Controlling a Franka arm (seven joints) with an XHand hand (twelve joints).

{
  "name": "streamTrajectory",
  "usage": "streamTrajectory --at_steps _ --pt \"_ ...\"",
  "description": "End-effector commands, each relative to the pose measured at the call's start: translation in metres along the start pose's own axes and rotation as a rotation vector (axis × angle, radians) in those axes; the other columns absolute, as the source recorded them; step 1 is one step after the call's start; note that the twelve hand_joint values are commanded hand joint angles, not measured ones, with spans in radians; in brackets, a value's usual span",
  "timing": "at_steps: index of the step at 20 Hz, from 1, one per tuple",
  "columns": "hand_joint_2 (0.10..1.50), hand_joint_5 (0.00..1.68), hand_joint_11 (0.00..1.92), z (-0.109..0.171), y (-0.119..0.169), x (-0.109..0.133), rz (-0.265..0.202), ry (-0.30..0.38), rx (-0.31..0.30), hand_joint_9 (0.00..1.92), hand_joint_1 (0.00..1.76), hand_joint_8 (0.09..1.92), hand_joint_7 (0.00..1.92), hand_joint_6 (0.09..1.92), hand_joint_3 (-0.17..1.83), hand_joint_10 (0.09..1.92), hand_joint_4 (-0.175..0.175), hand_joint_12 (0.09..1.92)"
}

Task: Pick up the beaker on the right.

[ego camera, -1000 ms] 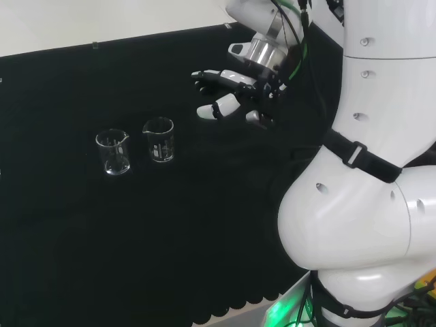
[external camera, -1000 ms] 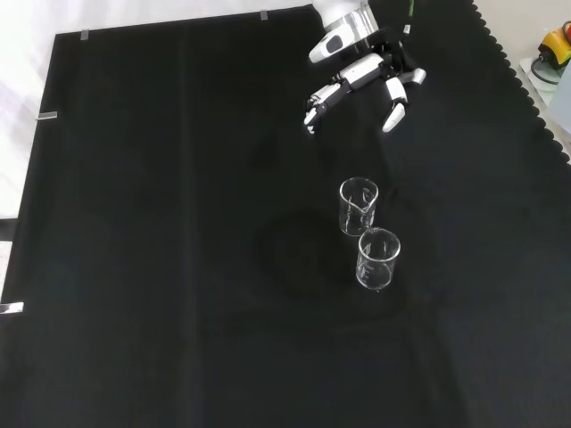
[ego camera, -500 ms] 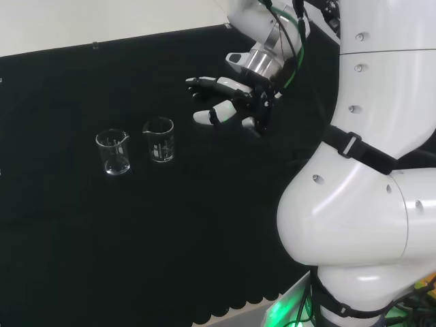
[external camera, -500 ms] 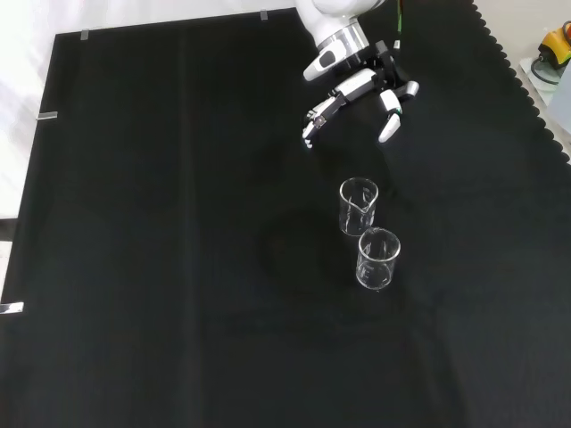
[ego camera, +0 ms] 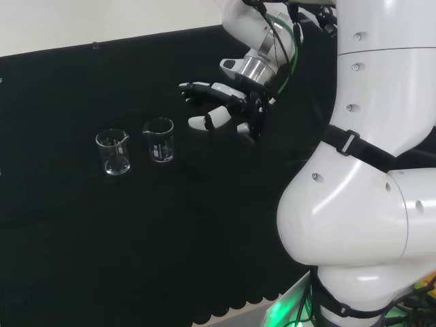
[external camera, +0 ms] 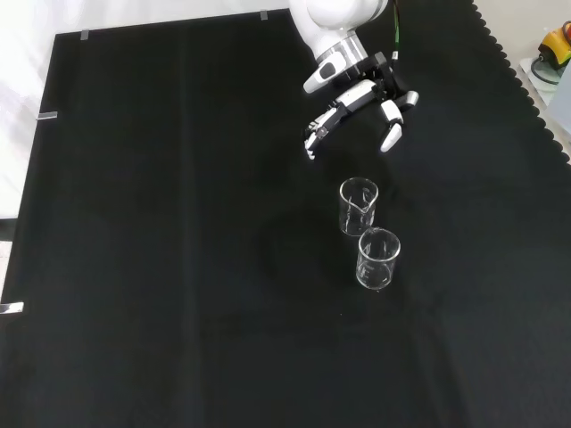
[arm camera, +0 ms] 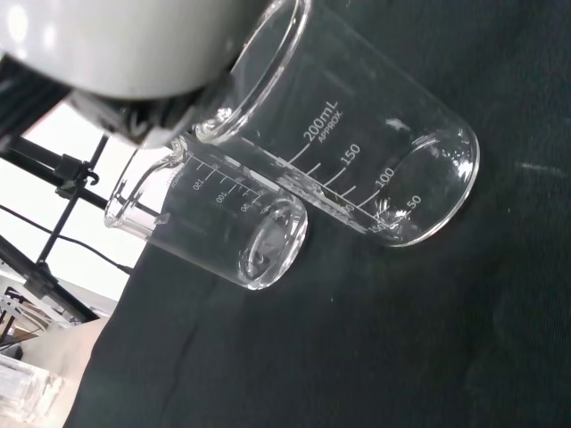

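Two clear glass beakers stand upright on the black cloth of the counter (ego camera: 82, 225), close beside each other but not touching. In the head view the right beaker (ego camera: 159, 140) is the one nearer to the hand (ego camera: 221, 109); in the front view this same beaker (external camera: 359, 206) is the upper one, just below the hand (external camera: 361, 102). The left beaker (ego camera: 113, 152) stands behind it from the hand's side, so I judge that the hand can reach the target without first passing the other glass.

The hand holds nothing. Its fingers (external camera: 326, 120) are spread and only slightly bent, with the thumb (external camera: 391, 132) set apart from them, which leaves a wide gap facing the beakers. It hangs above the cloth, near the right beaker but clearly apart from it. The wrist is tilted so that the fingers point down and toward the glass. This pose looks to me like a preparation to close around the beaker's wall from the side. In the wrist view the larger beaker (arm camera: 375, 152) lies close before the palm, and the smaller beaker (arm camera: 223, 232) is just beside it.
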State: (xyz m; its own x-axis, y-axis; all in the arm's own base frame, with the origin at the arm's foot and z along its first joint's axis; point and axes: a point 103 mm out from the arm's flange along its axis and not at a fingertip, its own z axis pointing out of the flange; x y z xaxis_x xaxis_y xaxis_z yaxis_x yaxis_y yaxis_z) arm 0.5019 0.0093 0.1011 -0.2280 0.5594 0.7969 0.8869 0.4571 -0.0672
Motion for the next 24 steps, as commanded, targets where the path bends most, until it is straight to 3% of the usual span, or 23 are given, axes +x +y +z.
streamTrajectory --at_steps 1,6,24 --pt "0.29 0.19 0.0 0.009 0.006 0.003 0.001 0.004 0.006 0.23 0.94 0.57 0.15 0.09 1.05 0.62 -0.036 1.1" --pt "0.29 0.19 0.0 0.009 -0.001 -0.007 -0.003 0.013 0.001 0.23 0.94 0.56 0.14 0.09 1.06 0.62 -0.035 1.09" --pt "0.29 0.25 0.0 0.038 0.015 -0.012 -0.023 0.057 0.03 0.23 0.94 0.56 0.16 0.09 1.06 0.61 -0.031 1.09"
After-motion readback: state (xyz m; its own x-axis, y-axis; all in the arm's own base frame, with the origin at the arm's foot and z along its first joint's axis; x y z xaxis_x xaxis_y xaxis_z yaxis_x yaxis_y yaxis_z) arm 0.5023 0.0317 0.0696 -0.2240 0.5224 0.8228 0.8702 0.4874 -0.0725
